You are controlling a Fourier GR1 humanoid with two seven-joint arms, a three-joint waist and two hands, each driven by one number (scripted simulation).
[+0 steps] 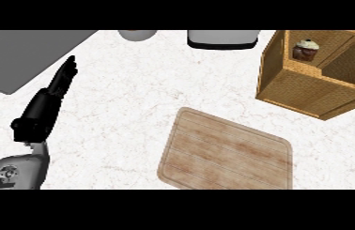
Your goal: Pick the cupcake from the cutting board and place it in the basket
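Counter | cupcake in basket | cutting board bare | left hand fingers straight

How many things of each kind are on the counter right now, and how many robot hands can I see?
Cupcake, inside the basket: 1
Basket: 1
Cutting board, bare: 1
White items cut off at the far edge, a round one and a dark-rimmed one: 2
Grey slab at the left: 1
Robot hand, the left hand, fingers straight: 1
Total: 7
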